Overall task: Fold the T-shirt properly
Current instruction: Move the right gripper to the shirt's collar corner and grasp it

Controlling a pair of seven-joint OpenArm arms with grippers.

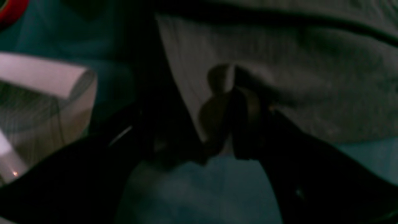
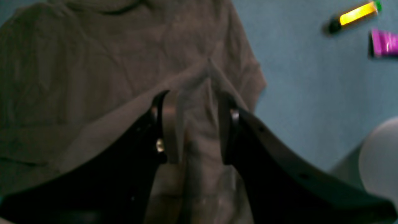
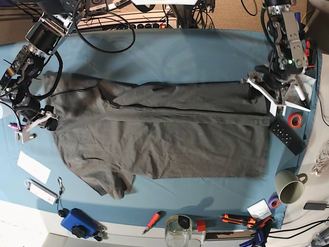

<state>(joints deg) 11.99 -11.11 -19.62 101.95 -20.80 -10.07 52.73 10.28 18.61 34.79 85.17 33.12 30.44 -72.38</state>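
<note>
Hovering over T-shirt [image 3: 164, 139] edges at both ends: left gripper [image 1: 231, 93] above the hem, right gripper [image 2: 194, 124] above shoulder cloth. Spread flat on blue cloth [image 3: 180, 51]; risking slippage, a crooked fold.

Base camera hangs overhead, looking straight down across the whole table [image 3: 169, 51]. Left wrist camera sits low by the table's right edge, tight over its fingers onto the T-shirt [image 1: 279, 77]. Right wrist camera, by the left edge, peers close at that same shirt.
</note>
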